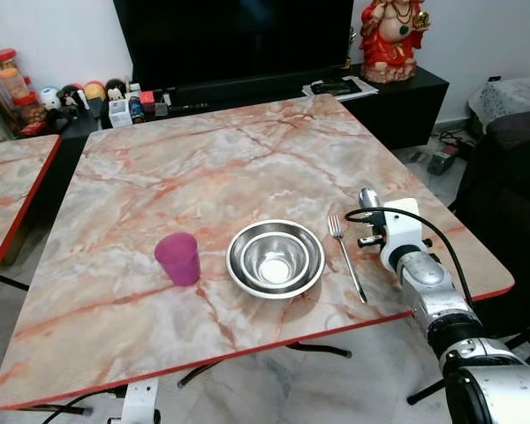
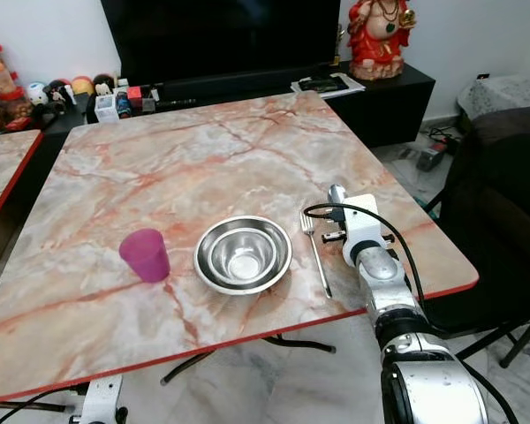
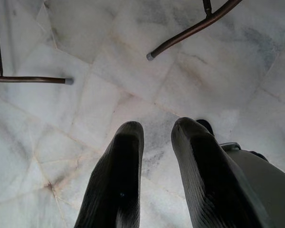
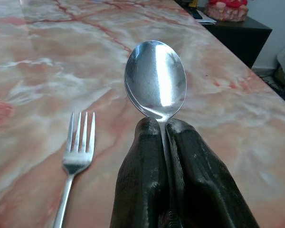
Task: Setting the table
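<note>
A steel spoon (image 4: 156, 78) is clamped between the right gripper (image 4: 162, 128) fingers beside the fork (image 1: 345, 255); the left gripper (image 3: 156, 130) is held narrowly parted above the floor.

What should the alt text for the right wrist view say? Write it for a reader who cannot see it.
The right gripper holds a steel spoon by its handle, bowl forward, over a marble-patterned table. A fork lies on the table beside it.
</note>
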